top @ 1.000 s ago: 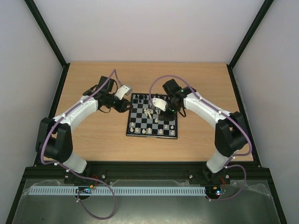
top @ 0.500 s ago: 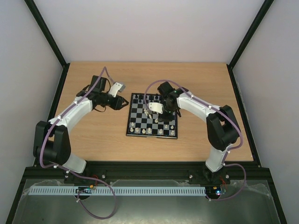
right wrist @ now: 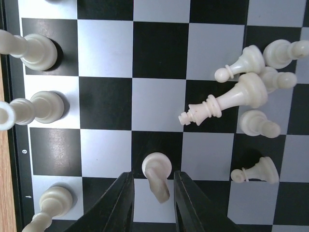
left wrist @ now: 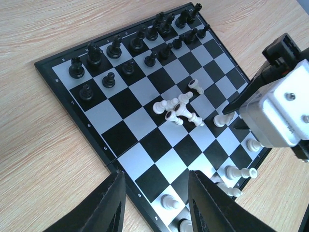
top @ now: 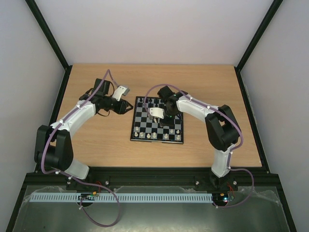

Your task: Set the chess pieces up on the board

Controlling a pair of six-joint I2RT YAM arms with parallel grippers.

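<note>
My right gripper (right wrist: 153,174) hangs low over the small square chessboard with black and pale grey squares and a thin black border (top: 157,141), near the middle of it. Its two black fingers (right wrist: 123,203) stand on either side of a single cream-white piece (right wrist: 157,169) that sits on a dark square. A sliver of board shows between that piece and one finger, so the jaws are apart rather than clenched, and the piece rests loose on the board. I cannot tell from this angle whether it is upright or tipped.

Close by, around the centre of the board, a heap of toppled cream-white chess pieces (left wrist: 178,108) lies with several of them touching. The longest one (right wrist: 224,104) is flat on its side. More cream-white pieces (top: 154,136) stand along the near edge of the board. The black chess pieces (left wrist: 140,41) stand upright in two rows along the far edge.

My left gripper (left wrist: 155,174) is released, its fingers apart with nothing between them. It is held above the light wooden table (top: 96,140), just beside the left edge of the board near the far corner, and it looks across at the heap.
</note>
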